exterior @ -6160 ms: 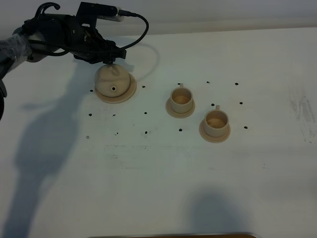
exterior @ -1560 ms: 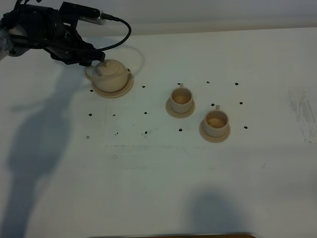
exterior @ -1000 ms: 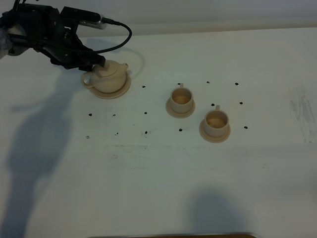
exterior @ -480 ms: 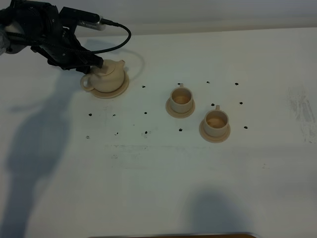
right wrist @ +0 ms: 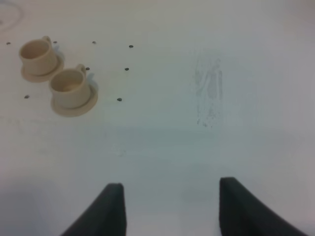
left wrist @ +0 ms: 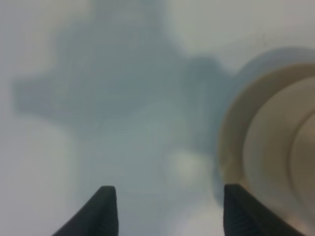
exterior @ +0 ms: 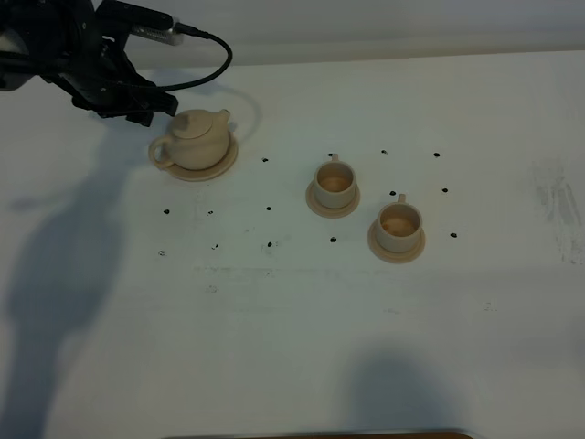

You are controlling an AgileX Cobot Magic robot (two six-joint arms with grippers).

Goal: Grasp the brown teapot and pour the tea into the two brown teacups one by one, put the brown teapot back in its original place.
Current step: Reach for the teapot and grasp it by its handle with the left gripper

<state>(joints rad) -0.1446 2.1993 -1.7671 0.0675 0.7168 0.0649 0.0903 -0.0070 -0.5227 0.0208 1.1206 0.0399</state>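
On the white counter [exterior: 366, 320], left gripper [left wrist: 170, 211] held just beyond the brown teapot [exterior: 196, 139], fingers apart and seemingly clear of it, though that wrist view is blurred. Right gripper [right wrist: 170, 209] over bare counter, fingers likewise apart. Teapot upright on the original place [exterior: 224, 163] at far left, well apart from the two brown teacups [exterior: 335, 181] [exterior: 399, 223], each on its saucer.
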